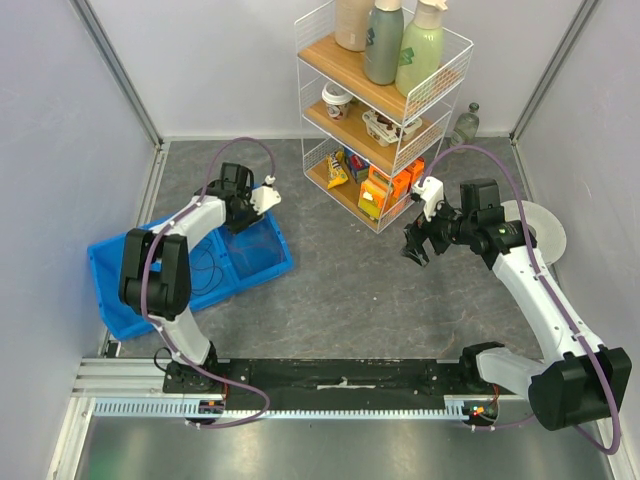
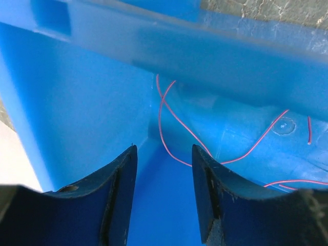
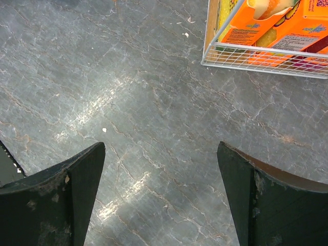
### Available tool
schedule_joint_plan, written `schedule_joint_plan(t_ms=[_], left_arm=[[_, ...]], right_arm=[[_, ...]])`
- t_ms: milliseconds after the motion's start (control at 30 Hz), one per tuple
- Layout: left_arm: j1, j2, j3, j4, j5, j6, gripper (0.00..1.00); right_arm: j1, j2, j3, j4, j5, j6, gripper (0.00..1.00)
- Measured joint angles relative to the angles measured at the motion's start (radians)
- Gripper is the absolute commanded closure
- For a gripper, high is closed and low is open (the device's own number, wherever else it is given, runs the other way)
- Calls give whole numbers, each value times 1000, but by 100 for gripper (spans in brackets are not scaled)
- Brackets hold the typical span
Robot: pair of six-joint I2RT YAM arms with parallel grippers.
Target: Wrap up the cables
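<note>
Far left: blue bin [image 1: 115, 275] sat on the grey table [image 1: 335, 275], turned at an angle.

Left gripper [image 2: 164, 154] reached down into the bin's right-hand compartment, near an inner corner. Its 2 fingers stood partly apart with nothing between them, so it was open and empty.

Cable [image 2: 177, 123]: 1 thin red strand lay loose on the bin floor just beyond the fingertips, crossing over itself once near the wall and trailing off right. I could not tell whether it touched the fingers.

Centre: white wire shelf [image 1: 385, 110] with 3 tiers stood at the back, with orange cartons [image 3: 287, 25] on its lowest tier.

Right gripper [image 3: 160, 148] hung over bare table just in front of the shelf, jaws spread wide, holding nothing.
</note>
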Motion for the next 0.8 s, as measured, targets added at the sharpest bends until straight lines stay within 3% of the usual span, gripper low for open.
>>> schedule_joint_plan(t_ms=[433, 500, 633, 800], left_arm=[[1, 61, 0, -6, -8, -9, 61], [2, 68, 0, -6, -7, -9, 67], [11, 69, 0, -6, -1, -15, 98], [19, 69, 0, -6, 11, -18, 98]], right_arm=[[0, 0, 0, -1, 0, -4, 2], [0, 0, 0, -2, 0, -5, 2], [0, 0, 0, -8, 0, -8, 2], [0, 0, 0, -12, 0, -11, 2]])
